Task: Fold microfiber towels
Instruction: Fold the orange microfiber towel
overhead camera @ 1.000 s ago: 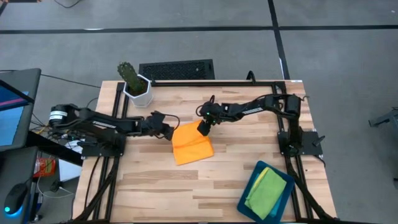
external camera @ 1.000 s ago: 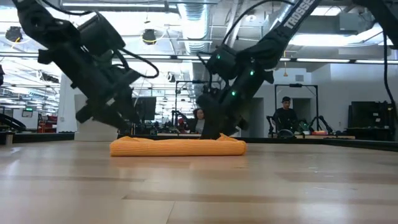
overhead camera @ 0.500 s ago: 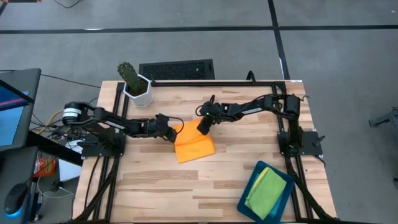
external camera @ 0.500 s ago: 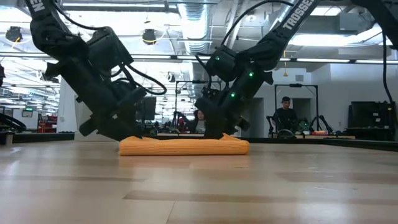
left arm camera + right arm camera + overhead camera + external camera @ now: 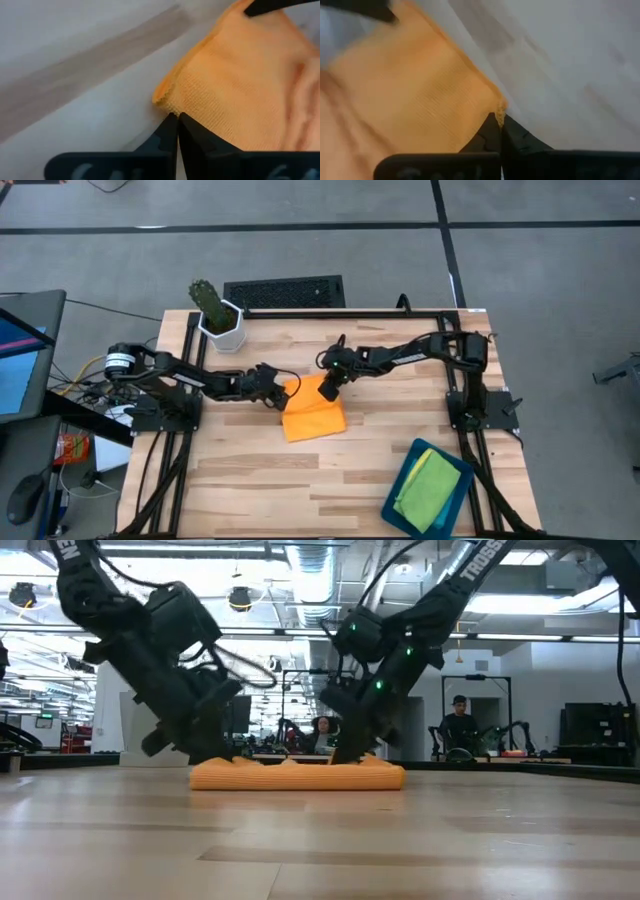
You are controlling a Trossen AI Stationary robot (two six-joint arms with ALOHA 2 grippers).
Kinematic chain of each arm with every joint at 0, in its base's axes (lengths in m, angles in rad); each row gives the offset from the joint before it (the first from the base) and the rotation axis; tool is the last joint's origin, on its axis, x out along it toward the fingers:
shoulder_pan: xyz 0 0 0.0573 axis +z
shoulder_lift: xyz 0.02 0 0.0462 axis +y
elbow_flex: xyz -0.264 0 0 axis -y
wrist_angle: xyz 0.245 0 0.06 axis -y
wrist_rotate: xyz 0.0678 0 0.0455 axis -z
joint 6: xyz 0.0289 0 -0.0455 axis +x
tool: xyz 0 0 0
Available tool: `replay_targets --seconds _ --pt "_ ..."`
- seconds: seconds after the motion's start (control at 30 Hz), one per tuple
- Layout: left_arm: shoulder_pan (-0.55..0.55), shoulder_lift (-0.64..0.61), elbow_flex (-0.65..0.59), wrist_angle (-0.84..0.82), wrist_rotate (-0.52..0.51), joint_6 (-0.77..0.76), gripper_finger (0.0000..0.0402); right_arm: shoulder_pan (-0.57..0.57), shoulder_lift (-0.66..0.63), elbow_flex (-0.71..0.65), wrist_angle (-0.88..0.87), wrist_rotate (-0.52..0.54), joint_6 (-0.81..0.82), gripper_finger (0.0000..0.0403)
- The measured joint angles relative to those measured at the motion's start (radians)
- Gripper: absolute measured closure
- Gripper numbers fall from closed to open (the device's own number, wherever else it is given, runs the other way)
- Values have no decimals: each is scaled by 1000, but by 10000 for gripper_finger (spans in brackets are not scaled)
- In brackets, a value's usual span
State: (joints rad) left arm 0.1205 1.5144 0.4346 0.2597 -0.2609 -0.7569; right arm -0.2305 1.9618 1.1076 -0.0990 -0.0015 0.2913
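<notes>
**High view: both hands pinching the orange towel**

Nearest, at the front right corner of the counter (image 5: 250, 480): teal tray (image 5: 400, 480) with green towel (image 5: 428, 488). At mid counter: folded orange towel (image 5: 312, 410), lying flat. Left hand (image 5: 283, 392) pressed together on its left far corner, right hand (image 5: 327, 388) pinching the right far corner. Farther back: potted cactus (image 5: 215, 313).

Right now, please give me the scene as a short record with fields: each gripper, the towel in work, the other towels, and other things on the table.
left gripper: shut on the orange towel's left far corner
right gripper: shut on its right far corner
orange towel: folded, flat on the table, near its middle
tray: dark teal, at the near right corner
green towel: in the tray, over a light blue towel
cactus pot: far left corner
</notes>
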Motion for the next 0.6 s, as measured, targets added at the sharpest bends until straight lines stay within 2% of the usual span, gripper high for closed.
replay_targets --seconds 0.23,0.4,0.6 --pt "-3 -5 89 -85 -14 67 401 -7 -70 3 -39 24 -8 395" --pt "-26 -68 135 -210 -55 111 401 6 -111 -5 -69 52 -11 395" --pt "-76 -170 146 -277 -102 148 401 40 -164 -59 -69 89 -12 395"
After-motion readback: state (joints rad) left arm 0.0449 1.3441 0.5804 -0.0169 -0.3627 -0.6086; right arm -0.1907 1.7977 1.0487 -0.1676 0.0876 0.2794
